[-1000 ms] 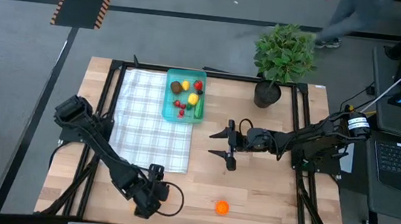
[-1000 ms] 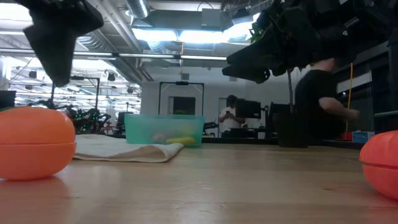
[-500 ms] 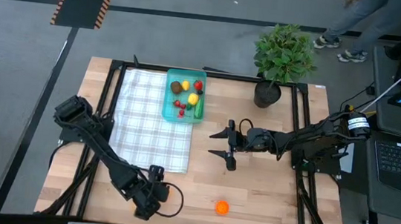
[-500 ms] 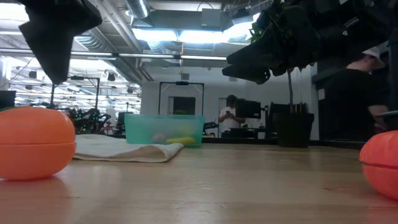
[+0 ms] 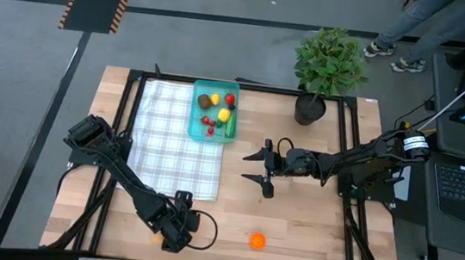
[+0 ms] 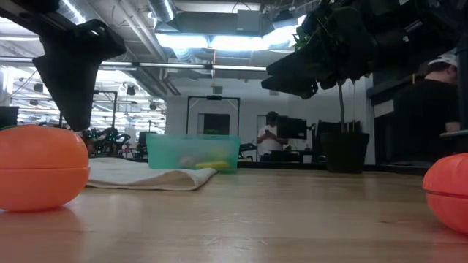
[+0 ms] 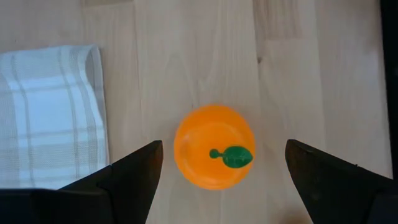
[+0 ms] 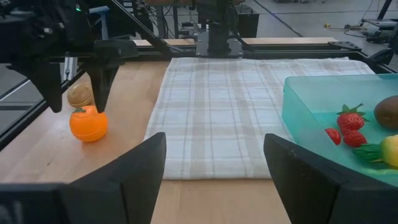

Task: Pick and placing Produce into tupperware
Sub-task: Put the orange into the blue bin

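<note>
From above, the left gripper (image 5: 171, 238) at the table's near edge hides the orange (image 7: 214, 146) under it; only its wrist view shows the fruit whole: round, glossy, with a green leaf on top, lying on bare wood between wide-open fingers (image 7: 134, 177) that touch nothing, just beside the cloth (image 7: 50, 115). A brown piece (image 8: 81, 94) behind it is half hidden. A second orange (image 5: 257, 240) lies apart. The tupperware (image 5: 192, 131) sits on the cloth's far corner, holding several pieces of produce (image 5: 218, 113). The right gripper (image 5: 258, 172) hovers mid-table, spread open and empty.
</note>
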